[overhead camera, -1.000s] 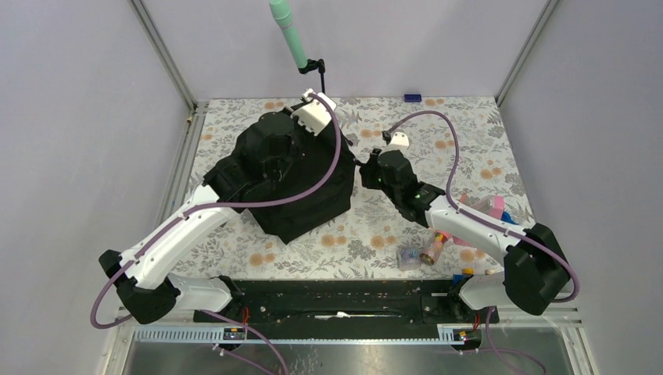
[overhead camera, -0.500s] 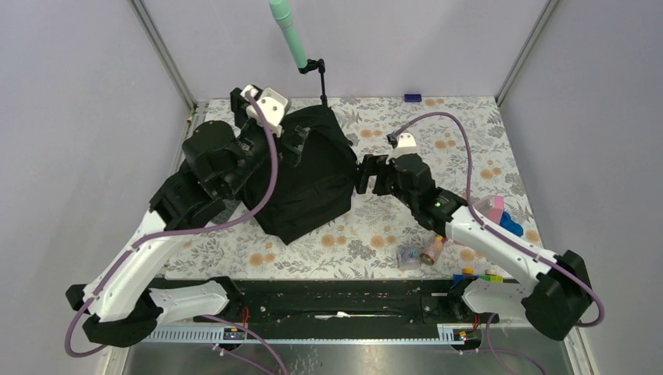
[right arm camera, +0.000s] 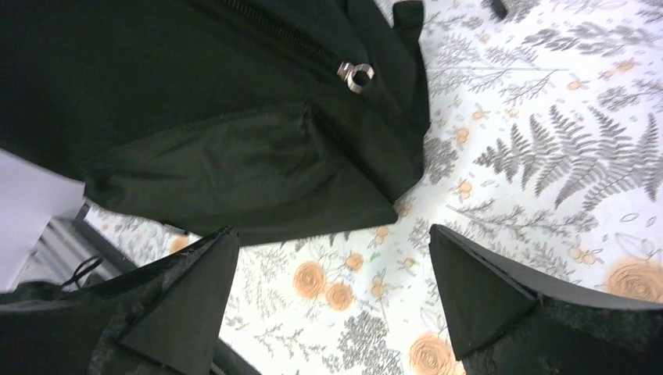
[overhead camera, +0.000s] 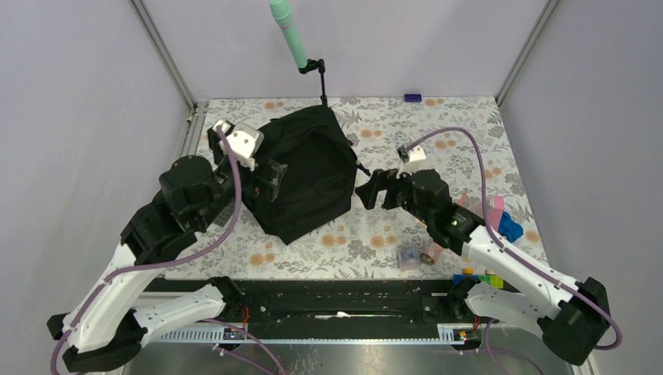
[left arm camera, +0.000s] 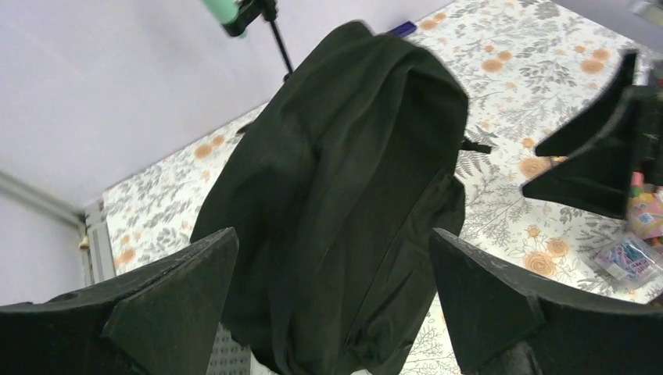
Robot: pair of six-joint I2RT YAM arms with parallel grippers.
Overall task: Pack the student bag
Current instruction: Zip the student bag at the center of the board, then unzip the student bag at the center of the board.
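The student bag (overhead camera: 309, 172) is a big black fabric backpack lying on the flowered table, left of centre. My left gripper (overhead camera: 268, 180) hovers at its left side, open, with nothing between the fingers. In the left wrist view the bag (left arm camera: 344, 195) fills the space beyond the open left gripper (left arm camera: 332, 231). My right gripper (overhead camera: 374, 190) is open just right of the bag, apart from it. The right wrist view shows the bag's lower corner (right arm camera: 234, 164) and a metal zip pull (right arm camera: 356, 76) above the open right gripper (right arm camera: 332, 230), with bare tablecloth between the fingers.
Small items lie at the right: a pink thing (overhead camera: 491, 207), a blue thing (overhead camera: 508, 226), a clear packet (overhead camera: 408, 256) and a small cylinder (overhead camera: 430, 251). A green-tipped stand (overhead camera: 291, 35) rises behind the bag. A small blue thing (overhead camera: 412, 98) sits at the back edge.
Both grippers have gone from shut to open. The left arm drew back from the bag's top to its left side. The right gripper pulled slightly away from the bag.
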